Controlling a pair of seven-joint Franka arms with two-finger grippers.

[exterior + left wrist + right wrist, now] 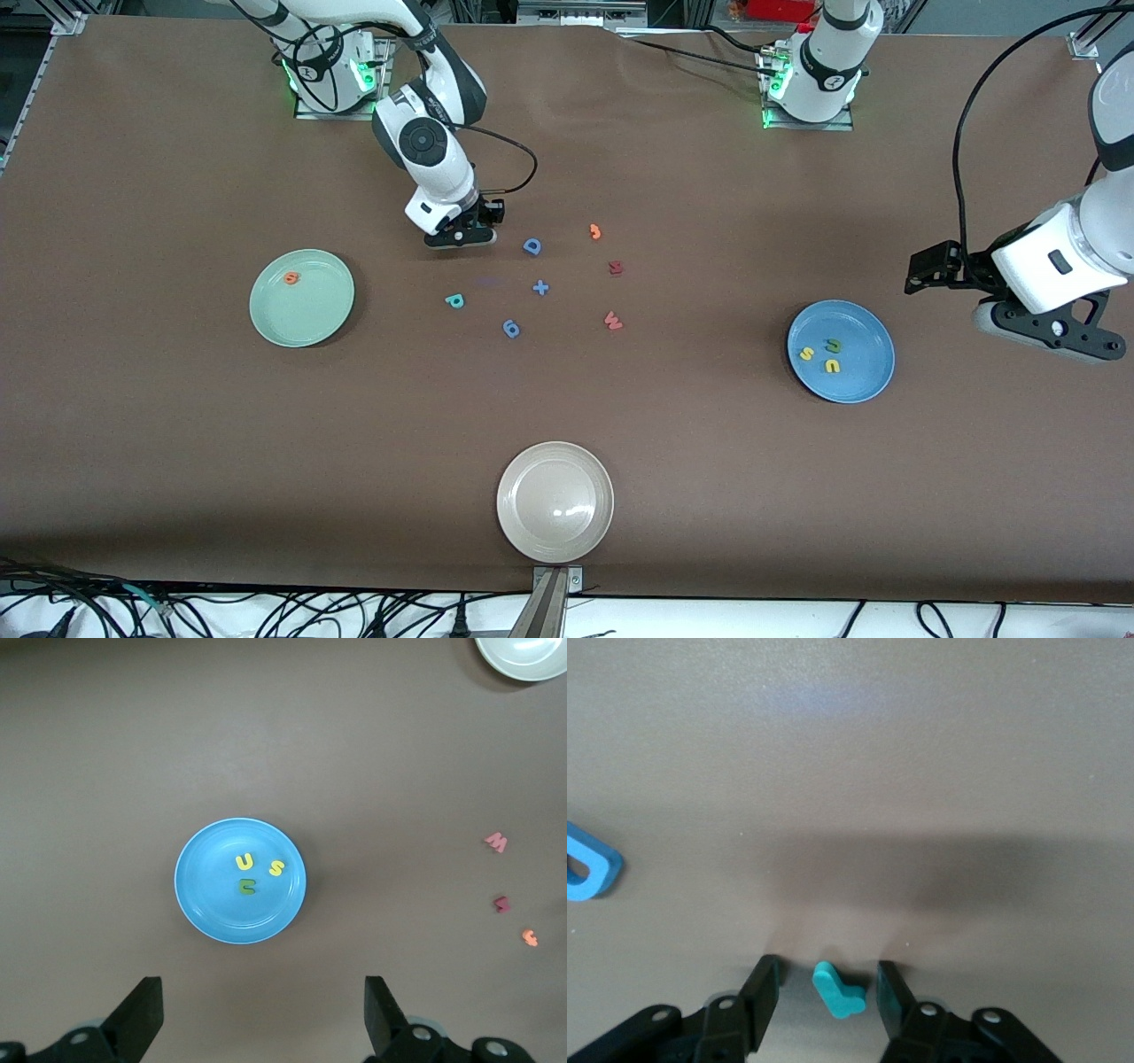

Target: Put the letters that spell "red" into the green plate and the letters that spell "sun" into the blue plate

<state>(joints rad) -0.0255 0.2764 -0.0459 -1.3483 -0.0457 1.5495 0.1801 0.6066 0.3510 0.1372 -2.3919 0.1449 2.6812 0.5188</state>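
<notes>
The small teal "r" [837,990] lies flat on the table between the fingers of my right gripper [827,979], which is open, down at the table [461,237], with a gap on each side of the letter. The orange "e" [292,278] lies in the green plate [306,315]. Nearer the front camera than the right gripper lies the teal "d" [454,301]. The blue plate [855,381] holds the yellow "s" [806,354], yellow "u" [832,365] and dark green "n" [833,345]. My left gripper [1054,335] waits open and empty in the air beside that plate [204,895].
Loose on the table's middle lie a blue capital D [532,246], a blue plus [540,287], a blue digit [511,329], an orange hooked piece [595,232], a dark red piece [616,267] and a red W [612,321]. A beige plate [555,532] sits near the front edge.
</notes>
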